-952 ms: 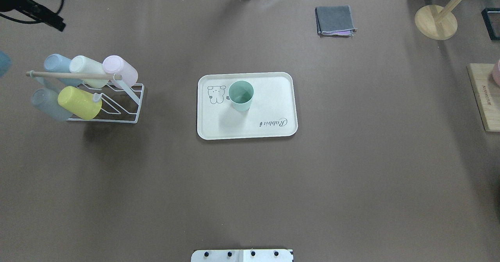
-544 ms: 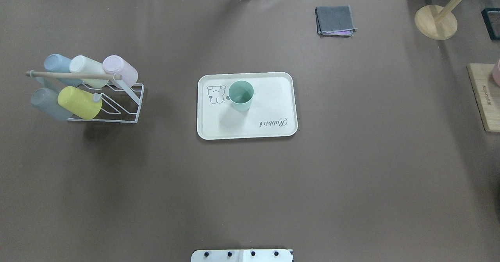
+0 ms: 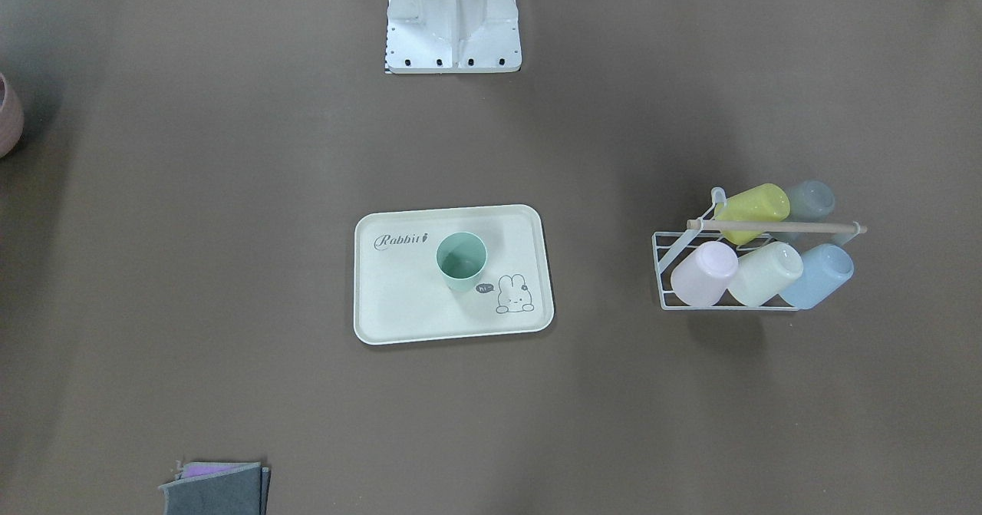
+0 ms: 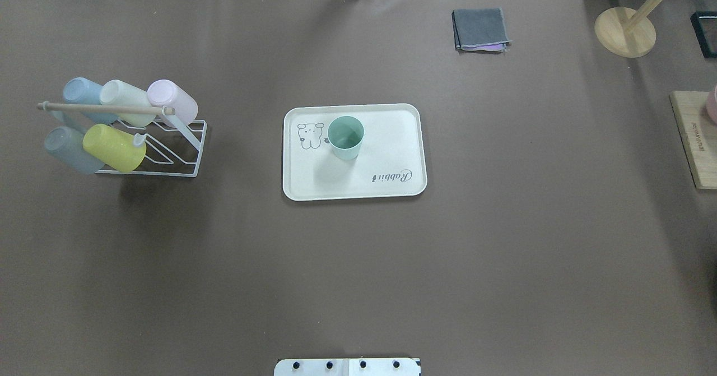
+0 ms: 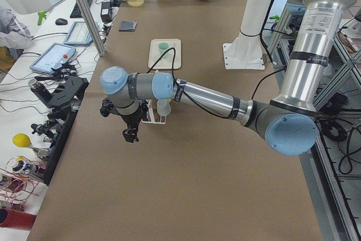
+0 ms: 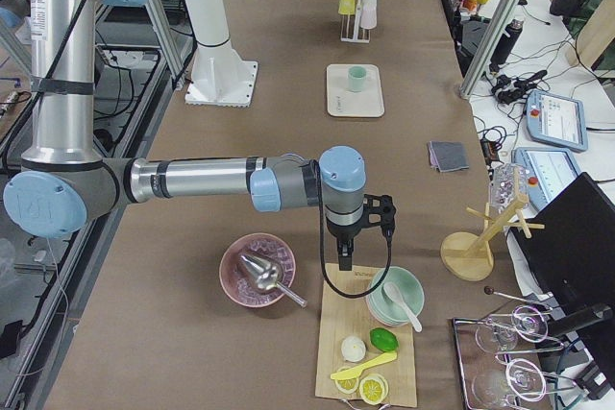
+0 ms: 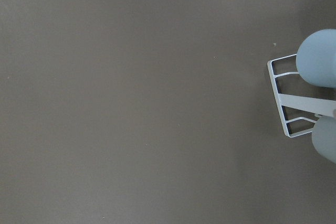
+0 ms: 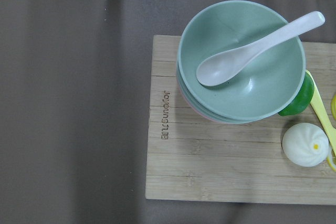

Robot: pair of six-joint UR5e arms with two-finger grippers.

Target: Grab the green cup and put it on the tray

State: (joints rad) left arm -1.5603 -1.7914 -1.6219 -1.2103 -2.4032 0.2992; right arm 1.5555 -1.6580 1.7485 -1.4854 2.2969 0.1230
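Observation:
The green cup (image 4: 345,136) stands upright on the cream tray (image 4: 386,140), next to the bunny drawing; it also shows in the front view (image 3: 461,260) on the tray (image 3: 399,300). No gripper is near it. My left gripper (image 5: 130,135) hangs over bare table beyond the cup rack, seen only in the exterior left view. My right gripper (image 6: 344,261) hangs over the wooden board at the table's other end, seen only in the exterior right view. I cannot tell whether either is open or shut.
A white wire rack (image 4: 168,157) with several pastel cups stands left of the tray. A folded grey cloth (image 4: 480,28) and a wooden stand (image 4: 624,31) lie at the far right. A wooden board (image 8: 210,171) bears stacked bowls (image 8: 241,61) with a spoon.
The left arm's dark part and a blue blur at the overhead view's left edge have gone out of view. The cup and tray have not moved.

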